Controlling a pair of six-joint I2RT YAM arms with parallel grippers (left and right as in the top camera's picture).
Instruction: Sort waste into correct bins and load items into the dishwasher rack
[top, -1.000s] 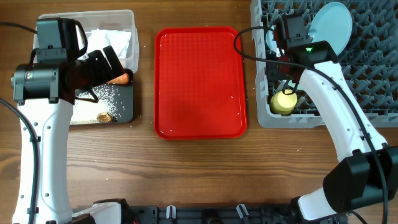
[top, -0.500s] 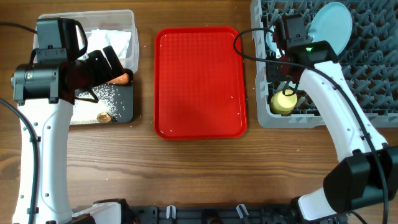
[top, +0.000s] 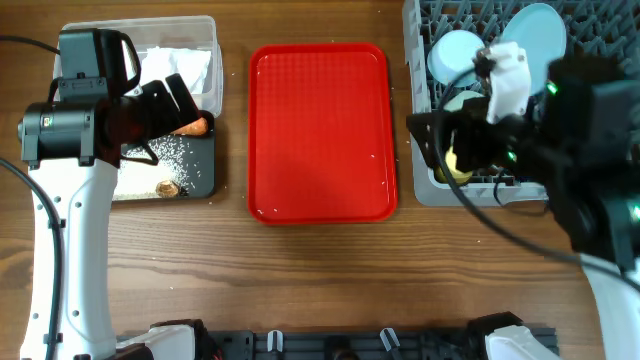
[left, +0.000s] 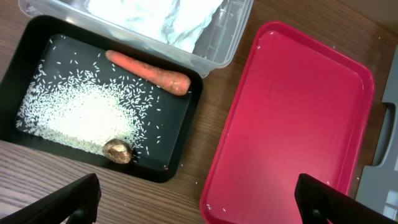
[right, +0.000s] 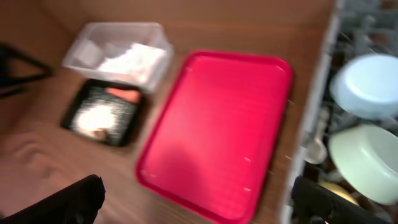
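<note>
My left gripper (left: 196, 199) hangs open and holds nothing, over the wood between the black bin (left: 37, 37) and the red tray. That bin holds rice (left: 81, 118), a carrot (left: 149, 71) and a brown lump (left: 117, 150). White napkins (left: 155, 18) fill the clear bin (left: 217, 43) behind it. My right gripper (right: 199, 199) is open with nothing between its fingers, raised high over the tray's right edge. In the grey rack (top: 420, 190) sit a pale blue plate (top: 535, 30), a pale blue bowl (right: 367, 84), a mint-green bowl (right: 367, 155) and a yellow cup (top: 455, 165).
The flat red tray (top: 320, 130) lies mid-table with a few rice grains on it. My raised right arm (top: 580, 130) hides much of the rack from above. The right wrist view is blurred by motion.
My right arm has risen out of the rack toward the camera and its gripper has opened. The yellow cup stays in the rack. The left arm has not moved.
</note>
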